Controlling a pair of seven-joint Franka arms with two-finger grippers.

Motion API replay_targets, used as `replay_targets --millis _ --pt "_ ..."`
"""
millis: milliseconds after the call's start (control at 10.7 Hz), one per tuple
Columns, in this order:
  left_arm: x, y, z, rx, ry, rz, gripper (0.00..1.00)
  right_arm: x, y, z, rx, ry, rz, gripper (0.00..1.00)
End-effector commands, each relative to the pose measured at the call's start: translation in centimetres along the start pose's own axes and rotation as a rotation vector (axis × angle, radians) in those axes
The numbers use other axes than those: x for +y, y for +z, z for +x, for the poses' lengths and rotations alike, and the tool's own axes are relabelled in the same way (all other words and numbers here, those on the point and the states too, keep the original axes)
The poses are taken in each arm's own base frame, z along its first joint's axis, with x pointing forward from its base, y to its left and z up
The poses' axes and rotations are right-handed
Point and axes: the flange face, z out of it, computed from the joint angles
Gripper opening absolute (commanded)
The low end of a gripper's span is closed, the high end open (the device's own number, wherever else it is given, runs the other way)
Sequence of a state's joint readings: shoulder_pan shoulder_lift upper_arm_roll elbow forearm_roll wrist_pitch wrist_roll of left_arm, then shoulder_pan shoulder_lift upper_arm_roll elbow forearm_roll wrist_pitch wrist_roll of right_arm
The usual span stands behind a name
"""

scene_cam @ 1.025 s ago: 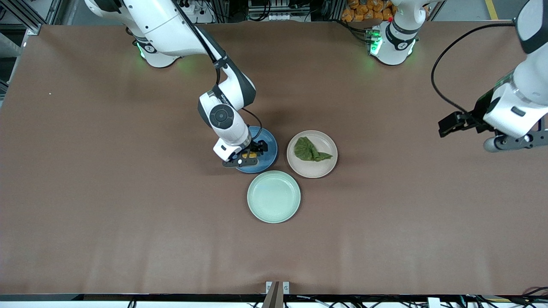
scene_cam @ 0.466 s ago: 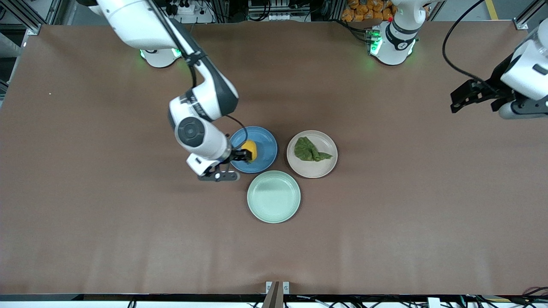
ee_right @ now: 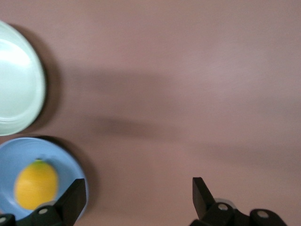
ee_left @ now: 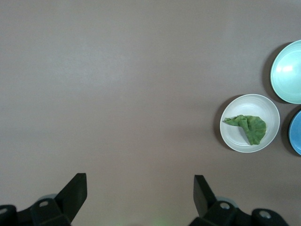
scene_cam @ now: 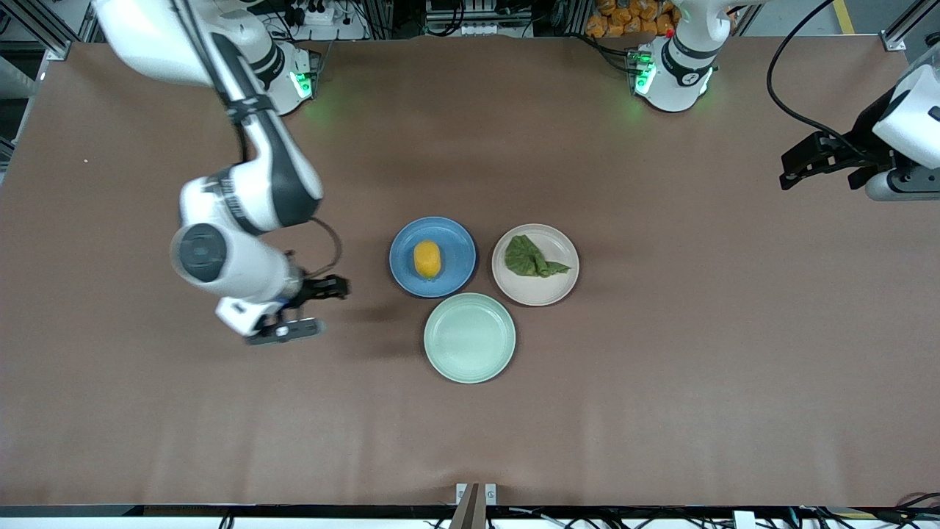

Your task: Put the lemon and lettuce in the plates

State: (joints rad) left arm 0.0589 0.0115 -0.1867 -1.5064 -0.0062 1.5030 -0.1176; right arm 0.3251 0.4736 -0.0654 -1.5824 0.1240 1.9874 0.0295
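The yellow lemon (scene_cam: 427, 259) lies in the blue plate (scene_cam: 449, 246); both also show in the right wrist view, the lemon (ee_right: 36, 184) in the plate (ee_right: 14, 155). The green lettuce (scene_cam: 533, 258) lies in the beige-pink plate (scene_cam: 556, 289), also in the left wrist view, the lettuce (ee_left: 248, 126) in the plate (ee_left: 247, 106). My right gripper (scene_cam: 327, 289) is open and empty over bare table, toward the right arm's end from the blue plate; its fingers (ee_right: 74, 195) are wide apart. My left gripper (scene_cam: 804, 163) is open and empty, high over the left arm's end of the table.
A mint-green plate (scene_cam: 469, 337) sits empty, nearer to the front camera than the other two plates; it shows in the right wrist view (ee_right: 19, 89) and the left wrist view (ee_left: 288, 70). The brown table (scene_cam: 661, 382) spreads wide around the three plates.
My right gripper let go of the lemon in the blue plate, then rose and drew away toward the right arm's end. My left gripper moved up and toward its arm's end.
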Motion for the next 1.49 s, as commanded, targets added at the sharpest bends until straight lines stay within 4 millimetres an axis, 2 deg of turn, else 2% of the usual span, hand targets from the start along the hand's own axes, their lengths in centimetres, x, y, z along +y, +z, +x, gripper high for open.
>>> replay_targets --millis 0,280,466,839,1025,1398 --pt "1.3 0.0 -0.4 -0.005 0.059 -0.010 1.00 5.4 -2.6 -0.7 0.012 -0.085 -0.021 1.00" --pt "0.5 0.0 -0.3 -0.006 0.045 -0.021 1.00 11.7 -6.0 -2.3 0.030 -0.092 -0.026 1.00" --pt "0.0 0.0 -0.2 -0.007 0.036 -0.021 1.00 14.1 -9.1 -4.0 0.028 -0.047 -0.017 1.00" --pt "-0.3 0.3 0.1 -0.012 0.031 -0.020 1.00 15.9 -14.6 -7.5 0.019 -0.014 0.007 1.00" --pt "-0.5 0.2 0.1 -0.009 0.029 -0.011 1.00 16.1 -16.8 -9.1 0.011 -0.006 0.016 1.00" --pt "-0.6 0.2 0.1 -0.007 0.027 -0.010 1.00 16.9 -19.7 -12.1 -0.026 0.064 0.038 1.00"
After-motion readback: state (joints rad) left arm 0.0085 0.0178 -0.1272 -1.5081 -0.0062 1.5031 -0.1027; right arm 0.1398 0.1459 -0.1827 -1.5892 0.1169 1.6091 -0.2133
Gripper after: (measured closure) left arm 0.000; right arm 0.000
